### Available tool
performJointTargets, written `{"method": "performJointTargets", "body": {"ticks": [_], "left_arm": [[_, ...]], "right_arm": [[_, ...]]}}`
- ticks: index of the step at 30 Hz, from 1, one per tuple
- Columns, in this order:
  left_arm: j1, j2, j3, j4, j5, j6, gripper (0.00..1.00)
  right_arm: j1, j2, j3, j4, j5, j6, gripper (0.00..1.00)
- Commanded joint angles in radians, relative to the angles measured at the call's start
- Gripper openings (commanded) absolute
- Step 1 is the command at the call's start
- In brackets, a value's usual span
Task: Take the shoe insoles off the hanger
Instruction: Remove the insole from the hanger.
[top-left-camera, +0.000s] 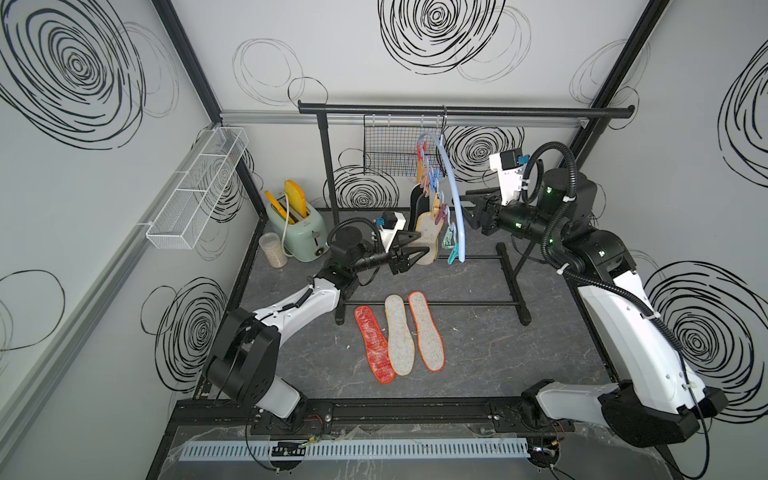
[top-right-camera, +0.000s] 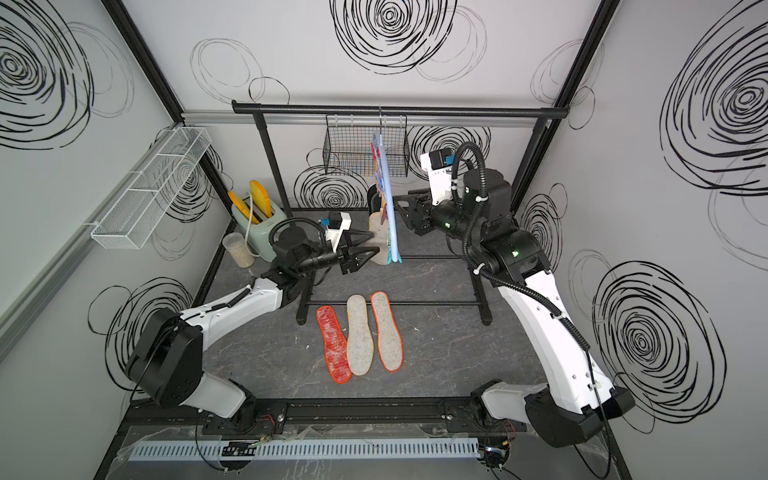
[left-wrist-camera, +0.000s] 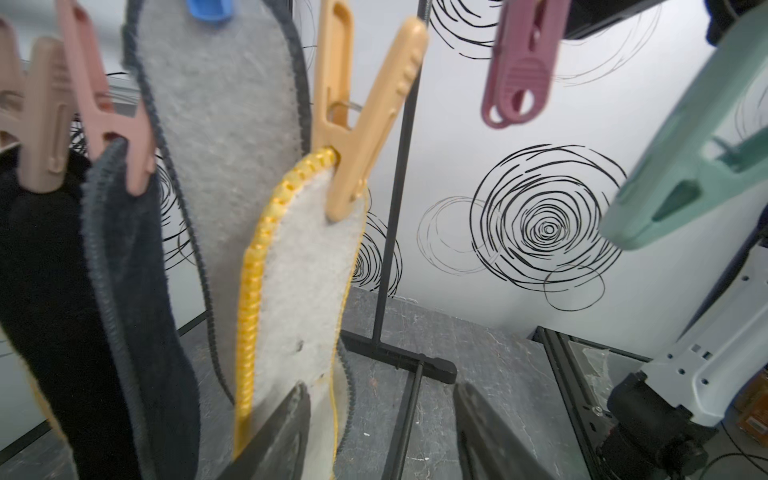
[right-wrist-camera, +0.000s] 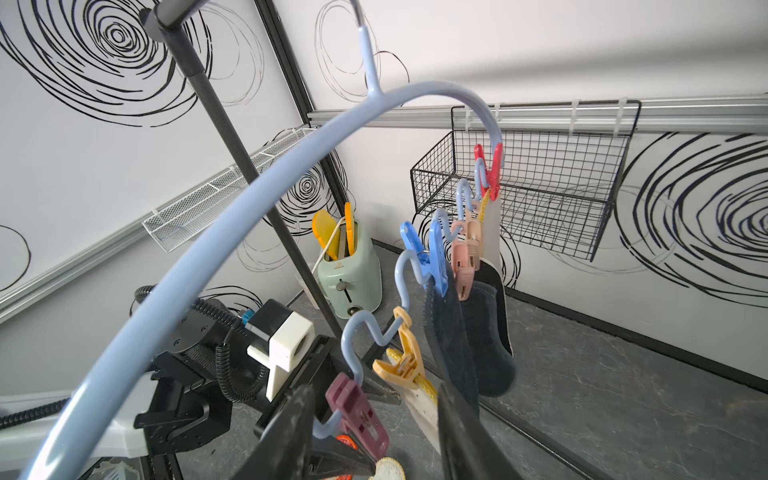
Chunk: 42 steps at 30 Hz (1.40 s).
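Now, yellow-rimmed insole pegged, long axis vertical, hanger above.

In the left wrist view the mint-green peg is blurring at the edge, the dark insoles are being cropped, and the left hand is showing only finger stubs. In a top view the hanger is covering at most the right edge of the off-white insole.

Three insoles lie on the desk; five hang from one hanger; two yellow pieces stand in one toaster; two baskets; one jar; two grippers.
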Motion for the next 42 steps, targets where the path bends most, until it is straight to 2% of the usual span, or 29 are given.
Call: {"method": "performJointTargets", "body": {"ticks": [1, 4, 5, 10, 11, 14, 20, 23, 29, 33, 42], "left_arm": [[-0.001, 0.020, 0.033, 0.033, 0.036, 0.016, 0.53], [-0.004, 0.014, 0.027, 0.017, 0.026, 0.025, 0.45], [-0.001, 0.009, 0.022, 0.009, 0.005, 0.032, 0.45], [0.054, -0.031, -0.037, 0.082, -0.095, -0.008, 0.67], [0.061, -0.034, -0.038, 0.077, -0.108, -0.002, 0.69], [0.064, -0.028, -0.010, 0.033, -0.148, 0.044, 0.73], [0.043, 0.037, 0.064, 0.012, -0.111, 0.057, 0.72], [0.036, 0.060, 0.085, 0.009, -0.076, 0.058, 0.70], [0.023, 0.067, 0.070, 0.044, -0.003, 0.035, 0.58], [-0.001, 0.065, 0.065, 0.042, 0.013, 0.042, 0.47], [-0.024, 0.101, 0.109, 0.024, 0.010, 0.038, 0.33]], "right_arm": [[-0.006, -0.027, -0.010, 0.021, 0.011, -0.016, 0.50], [-0.004, -0.023, -0.011, 0.022, 0.012, -0.019, 0.50], [-0.006, -0.022, -0.012, 0.022, 0.012, -0.018, 0.50], [-0.005, -0.024, -0.016, 0.022, 0.012, -0.020, 0.50], [-0.005, -0.024, -0.018, 0.022, 0.013, -0.021, 0.50], [-0.004, -0.021, -0.019, 0.022, 0.012, -0.021, 0.50], [-0.005, -0.010, -0.014, 0.022, 0.013, -0.023, 0.50], [-0.004, -0.008, -0.020, 0.024, 0.016, -0.026, 0.50], [-0.004, 0.001, -0.019, 0.028, 0.013, -0.025, 0.50], [-0.005, 0.005, -0.016, 0.024, 0.013, -0.026, 0.50], [-0.006, 0.003, -0.019, 0.024, 0.015, -0.026, 0.50]]}}
